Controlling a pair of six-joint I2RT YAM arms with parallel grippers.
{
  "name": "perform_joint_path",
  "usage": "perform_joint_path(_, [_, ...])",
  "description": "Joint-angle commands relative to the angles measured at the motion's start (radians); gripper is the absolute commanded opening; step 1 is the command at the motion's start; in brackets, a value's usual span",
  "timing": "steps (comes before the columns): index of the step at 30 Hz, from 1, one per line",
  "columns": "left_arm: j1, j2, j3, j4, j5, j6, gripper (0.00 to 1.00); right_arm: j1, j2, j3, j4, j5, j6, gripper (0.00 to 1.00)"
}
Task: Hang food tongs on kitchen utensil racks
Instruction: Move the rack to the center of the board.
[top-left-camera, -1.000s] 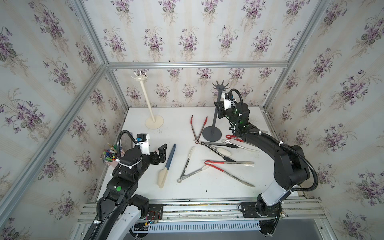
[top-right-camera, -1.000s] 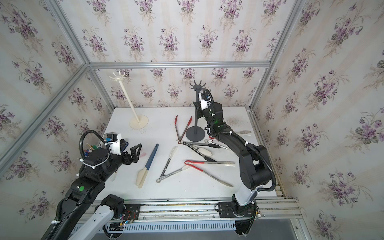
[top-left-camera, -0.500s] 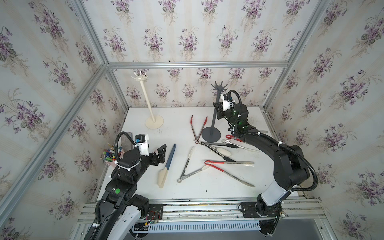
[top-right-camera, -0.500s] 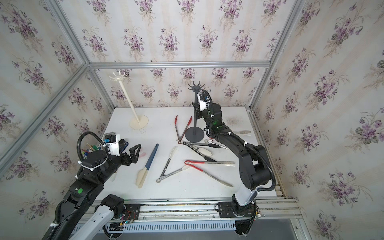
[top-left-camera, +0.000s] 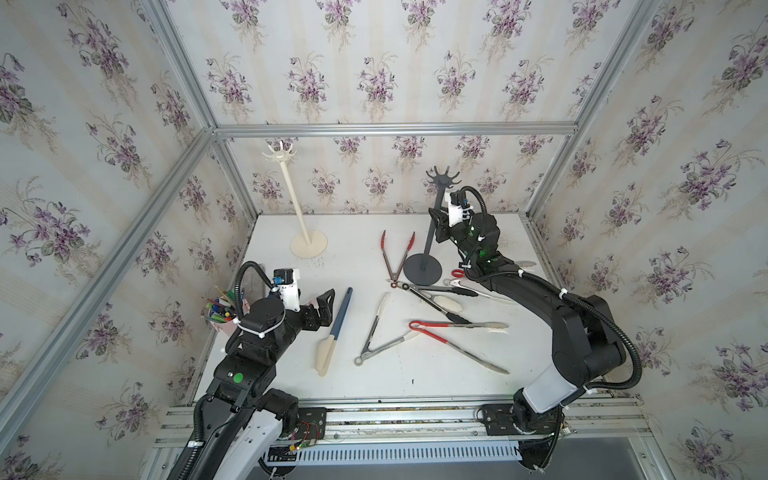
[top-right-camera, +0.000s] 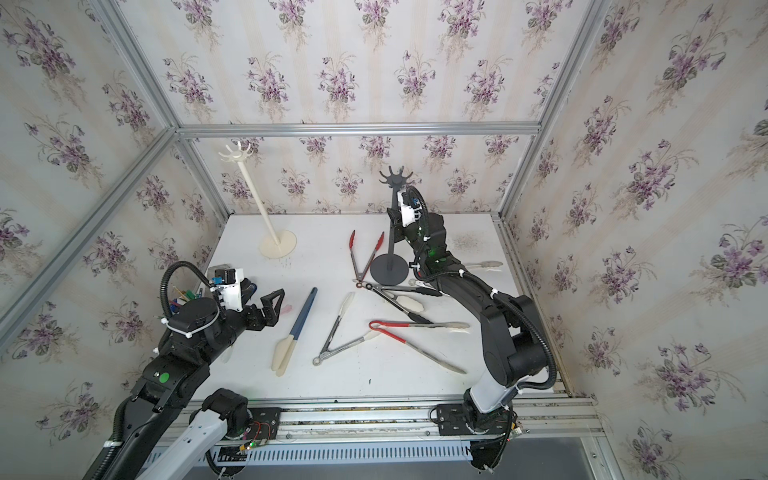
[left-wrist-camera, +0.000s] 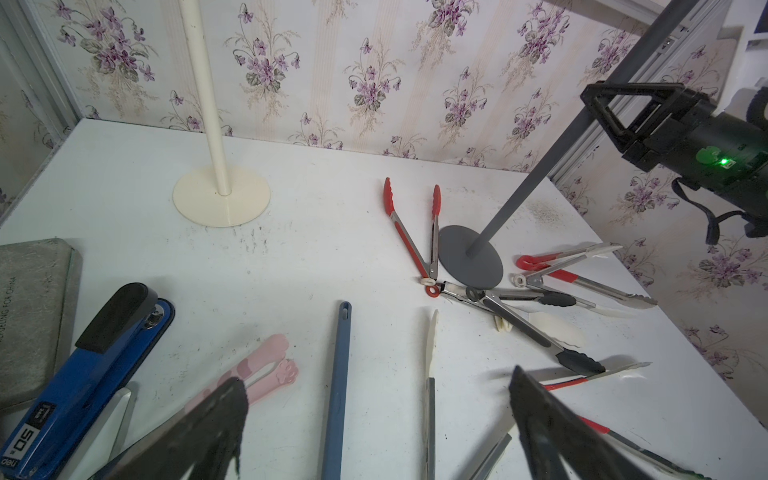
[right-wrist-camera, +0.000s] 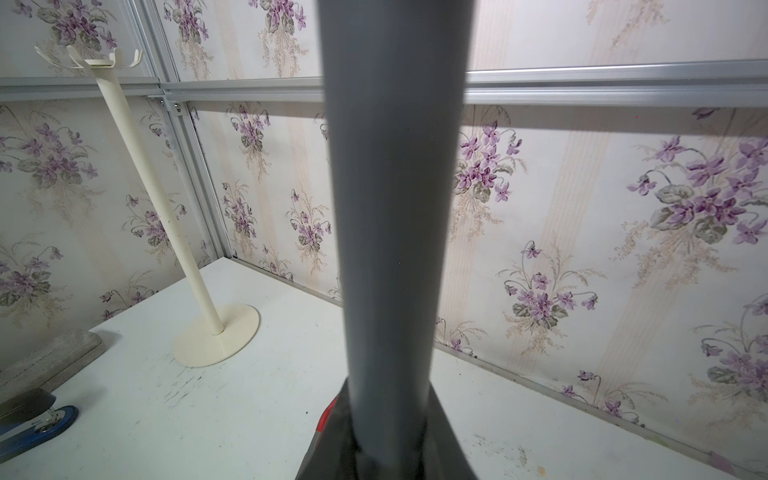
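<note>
Two kitchen utensil racks stand at the back of the white table: a cream-white one (top-left-camera: 297, 199) on the left and a dark grey one (top-left-camera: 417, 272) right of centre. My right gripper (top-left-camera: 436, 226) holds the grey rack's pole about halfway up; in the right wrist view the pole (right-wrist-camera: 390, 249) fills the gap between the jaws of that gripper (right-wrist-camera: 388, 436). Several food tongs lie flat: red-tipped (top-left-camera: 397, 257), black-tipped (top-left-camera: 432, 297), cream-tipped (top-left-camera: 378, 332) and red-handled (top-left-camera: 453, 336). My left gripper (top-left-camera: 326, 307) hovers open and empty beside a blue-handled utensil (top-left-camera: 338, 320).
A cup of pens (top-left-camera: 220, 311) stands at the table's left edge. Near the left arm lie a blue stapler (left-wrist-camera: 83, 374), a grey block (left-wrist-camera: 29, 299) and small pink cat-paw tongs (left-wrist-camera: 266, 365). Papered walls with metal frame bars close in three sides.
The right gripper has stayed round the grey pole and shifted only slightly. The left arm has sunk a little towards the table, jaws still wide.
</note>
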Motion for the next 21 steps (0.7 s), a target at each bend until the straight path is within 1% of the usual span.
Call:
perform_joint_path(1, [0.0,0.002,-0.006,0.001,0.007,-0.016,0.99,-0.001,-0.022,-0.012,0.021,0.023,0.01,0.27])
perform_joint_path(3, [-0.001,0.003,-0.01,0.001,0.008,-0.017,0.99,0.0,-0.028,-0.02,0.014,0.027,0.01,0.32])
perform_joint_path(5, [0.0,0.005,-0.014,0.002,0.009,-0.017,0.99,0.0,-0.031,-0.02,0.003,0.027,0.01,0.33])
perform_joint_path(14, [0.0,0.014,-0.015,0.001,0.013,-0.012,0.99,0.0,-0.053,-0.035,-0.031,0.039,0.022,0.59])
perform_joint_path(21, [0.001,0.035,-0.01,0.002,0.019,-0.019,0.99,0.0,-0.085,-0.058,-0.07,0.064,0.024,0.72])
